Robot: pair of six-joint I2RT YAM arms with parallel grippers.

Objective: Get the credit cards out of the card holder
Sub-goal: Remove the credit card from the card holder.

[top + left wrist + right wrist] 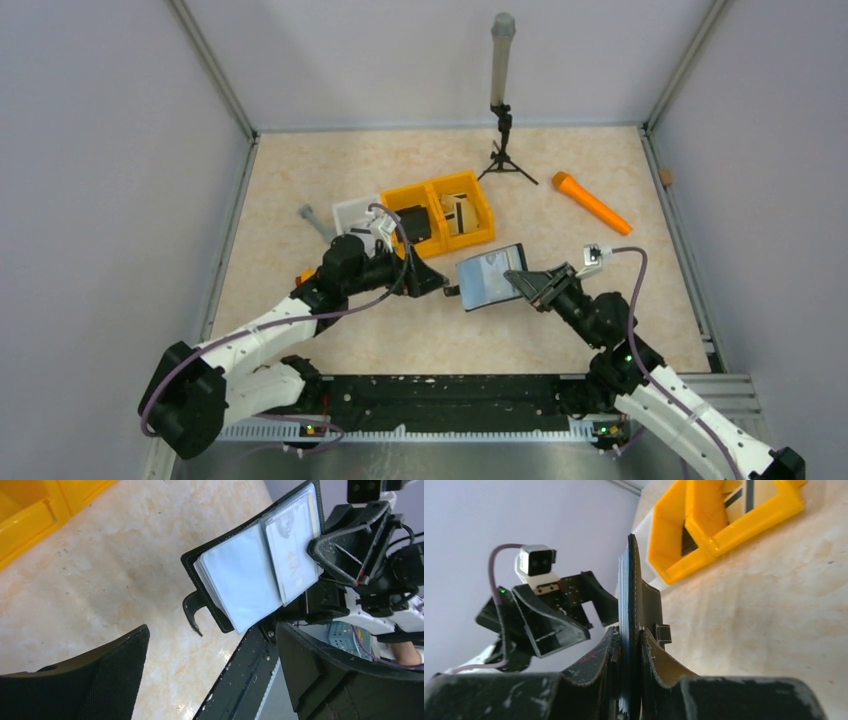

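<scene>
The black card holder [489, 279] hangs open above the table, its pale blue sleeves [247, 575] facing my left gripper and its strap [193, 613] dangling. My right gripper [535, 285] is shut on the holder's right edge; in the right wrist view the holder [630, 595] stands edge-on between the fingers [594, 665]. My left gripper [428, 279] is open just left of the holder, with nothing between its fingers [107, 675]. A pale card [292, 550] shows through the right sleeve. Other credit cards [457, 213] lie in the yellow bin [478, 196].
A white bin [352, 210] sits left of the yellow one, with a grey tool [314, 220] beside it. An orange cylinder [592, 203] lies at the back right. A small tripod with a grey pole [501, 100] stands at the back wall.
</scene>
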